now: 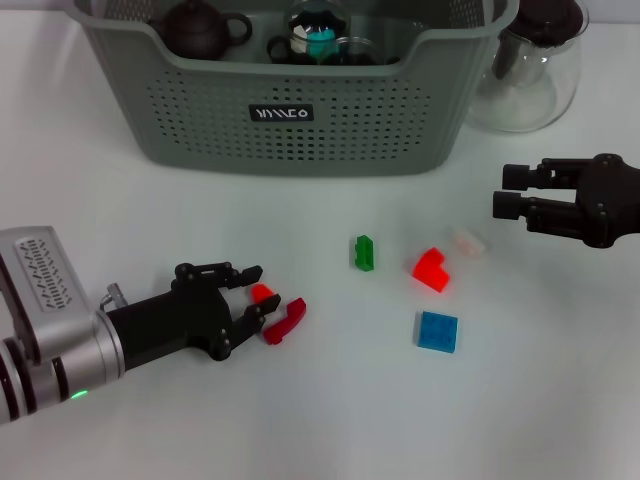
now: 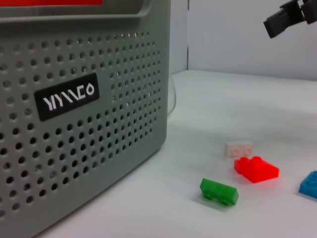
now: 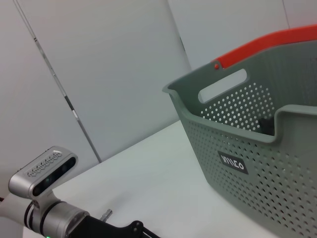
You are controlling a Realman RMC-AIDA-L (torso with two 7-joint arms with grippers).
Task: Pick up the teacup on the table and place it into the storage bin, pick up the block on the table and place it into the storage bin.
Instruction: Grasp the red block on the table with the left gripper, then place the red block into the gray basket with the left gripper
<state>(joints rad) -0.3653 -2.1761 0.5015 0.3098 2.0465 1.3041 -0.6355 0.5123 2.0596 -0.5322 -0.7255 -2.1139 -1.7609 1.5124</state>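
Blocks lie scattered on the white tabletop (image 1: 300, 420) in front of the large grey-green perforated plastic storage bin (image 1: 300, 120). The left claw (image 1: 262, 305) is low over the tabletop with its black fingers spread around a small red piece, touching or nearly touching it; a red curved block lies just outside the fingertips. The right claw (image 1: 512, 192) hovers released, well apart, near a pale pink block (image 1: 468, 240). A green block (image 1: 364, 252), a red stepped block (image 1: 432, 269) and a blue square block (image 1: 438, 331) lie between the arms. Only the head view shows the dark teapot (image 1: 200, 30) inside the bin and the clear glass pitcher (image 1: 530, 70) beside it.
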